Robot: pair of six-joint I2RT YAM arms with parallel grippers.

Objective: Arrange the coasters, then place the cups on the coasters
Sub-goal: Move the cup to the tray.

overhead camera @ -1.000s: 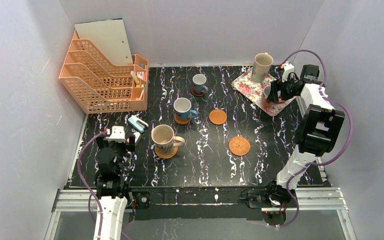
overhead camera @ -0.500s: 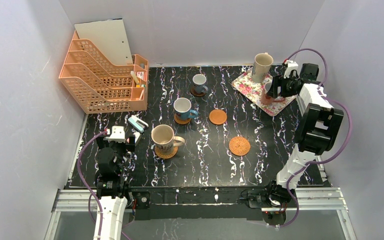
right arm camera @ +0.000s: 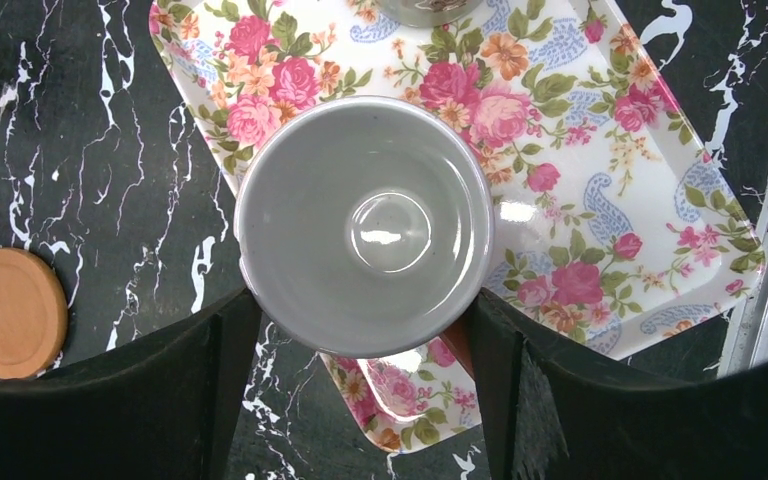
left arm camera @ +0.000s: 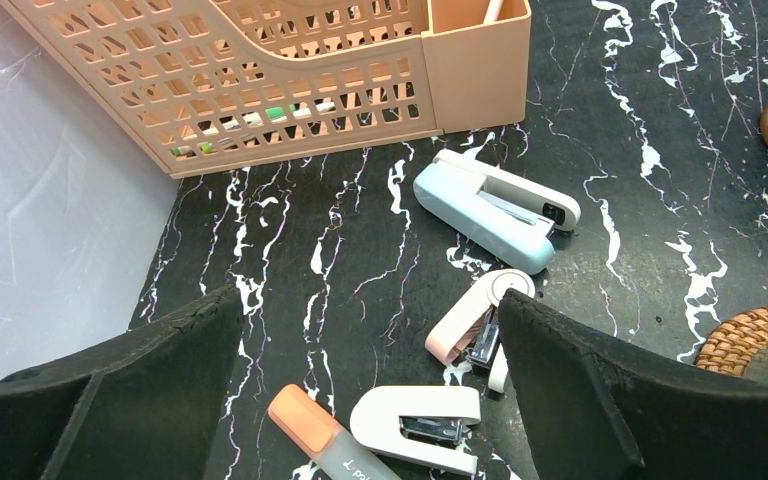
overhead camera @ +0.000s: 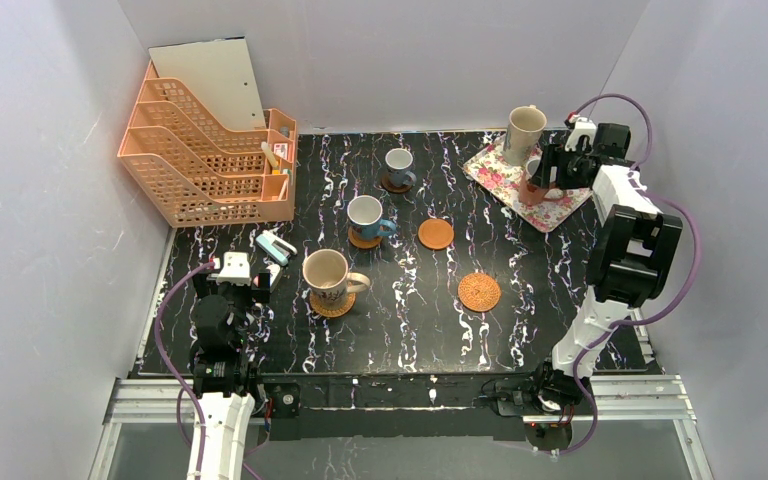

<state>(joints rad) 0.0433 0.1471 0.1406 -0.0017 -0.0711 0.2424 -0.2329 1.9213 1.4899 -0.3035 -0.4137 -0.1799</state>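
Note:
My right gripper (overhead camera: pixel 547 178) is shut on the small brownish-orange cup (right arm camera: pixel 365 225) with a white inside and holds it a little above the floral tray (right arm camera: pixel 600 200). A large beige cup (overhead camera: pixel 523 133) stands on that tray. Another beige cup (overhead camera: pixel 328 272) sits on a woven coaster (overhead camera: pixel 332 304). One blue cup (overhead camera: pixel 366 215) and a smaller blue cup (overhead camera: pixel 399 164) each sit on a coaster. A woven coaster (overhead camera: pixel 479 291) and a wooden coaster (overhead camera: pixel 436 234) lie bare. My left gripper (left arm camera: pixel 368 300) is open over the table, holding nothing.
An orange file rack (overhead camera: pixel 205 155) stands at the back left. Under the left gripper lie a blue stapler (left arm camera: pixel 495 210), a pink stapler (left arm camera: pixel 470 322), a white stapler (left arm camera: pixel 420 420) and an orange highlighter (left arm camera: pixel 315 435). Grey walls enclose the table on three sides.
My right gripper has moved slightly toward the back wall with the brownish-orange cup in it, raising it over the tray. The left arm has not moved.

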